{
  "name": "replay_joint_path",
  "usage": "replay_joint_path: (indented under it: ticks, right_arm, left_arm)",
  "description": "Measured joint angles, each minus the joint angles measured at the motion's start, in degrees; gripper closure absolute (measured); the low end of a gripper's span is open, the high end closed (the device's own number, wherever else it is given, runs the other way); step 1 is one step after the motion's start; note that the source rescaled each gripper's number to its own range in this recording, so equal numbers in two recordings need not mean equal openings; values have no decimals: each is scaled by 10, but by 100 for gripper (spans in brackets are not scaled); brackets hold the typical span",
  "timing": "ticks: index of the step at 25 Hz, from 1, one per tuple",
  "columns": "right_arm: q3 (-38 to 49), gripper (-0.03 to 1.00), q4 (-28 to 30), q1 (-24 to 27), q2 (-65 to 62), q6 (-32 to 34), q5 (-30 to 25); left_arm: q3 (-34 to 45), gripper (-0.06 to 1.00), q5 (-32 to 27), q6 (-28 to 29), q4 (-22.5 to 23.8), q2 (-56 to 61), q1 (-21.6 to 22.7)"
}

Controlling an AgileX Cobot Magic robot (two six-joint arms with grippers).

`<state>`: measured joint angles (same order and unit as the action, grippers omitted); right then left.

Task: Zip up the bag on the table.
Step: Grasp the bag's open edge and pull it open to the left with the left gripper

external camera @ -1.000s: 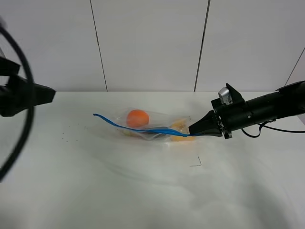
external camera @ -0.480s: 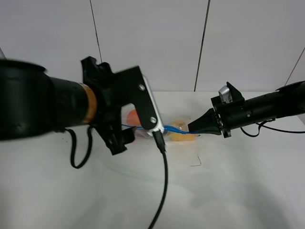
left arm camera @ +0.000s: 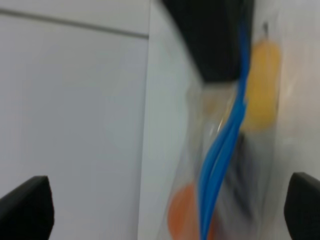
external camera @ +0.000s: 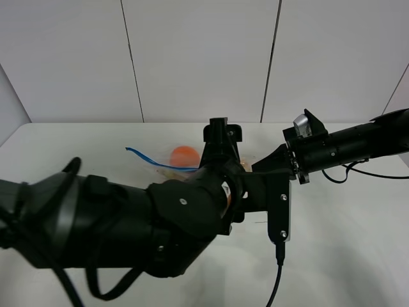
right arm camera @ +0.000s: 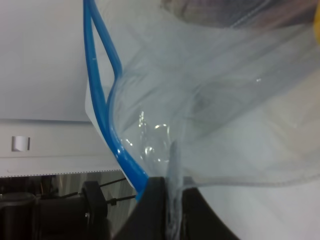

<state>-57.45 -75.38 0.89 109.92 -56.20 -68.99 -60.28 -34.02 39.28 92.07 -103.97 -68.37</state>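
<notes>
The clear bag (external camera: 167,161) lies on the white table (external camera: 358,243), with an orange fruit (external camera: 185,155) inside and its blue zipper strip (external camera: 137,153) trailing left. My right gripper (external camera: 258,170) is shut on the bag's right end at the zipper. The right wrist view shows its fingers (right arm camera: 156,200) pinching the crinkly plastic (right arm camera: 210,100) beside the blue strip (right arm camera: 100,80). My left arm (external camera: 160,217) looms close to the high camera and hides the bag's middle. My left gripper (left arm camera: 162,212) is open, with the zipper strip (left arm camera: 225,145), orange fruit (left arm camera: 181,216) and yellow fruit (left arm camera: 262,85) ahead of it.
White wall panels (external camera: 198,57) stand behind the table. A black cable (external camera: 276,281) hangs from my left arm's camera plate. Another thin cable (external camera: 377,174) lies by my right arm. The black tip of my right gripper (left arm camera: 215,40) shows in the left wrist view.
My left arm has swung in from the left, across and in front of the bag. My right gripper has stayed put, still holding the bag's right end.
</notes>
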Motion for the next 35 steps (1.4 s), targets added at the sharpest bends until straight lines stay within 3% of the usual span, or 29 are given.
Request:
replay_joint_path:
  ticks: [7, 20, 35]
  right_arm:
    - [0, 97, -3, 0, 0, 3, 0]
    - [0, 97, -3, 0, 0, 4, 0]
    - [0, 97, -3, 0, 0, 4, 0]
  left_arm:
    - [-59, -2, -4, 2, 2, -70, 0]
    - [-67, 12, -20, 3, 30, -98, 11]
    - [-67, 41, -13, 3, 34, -98, 21]
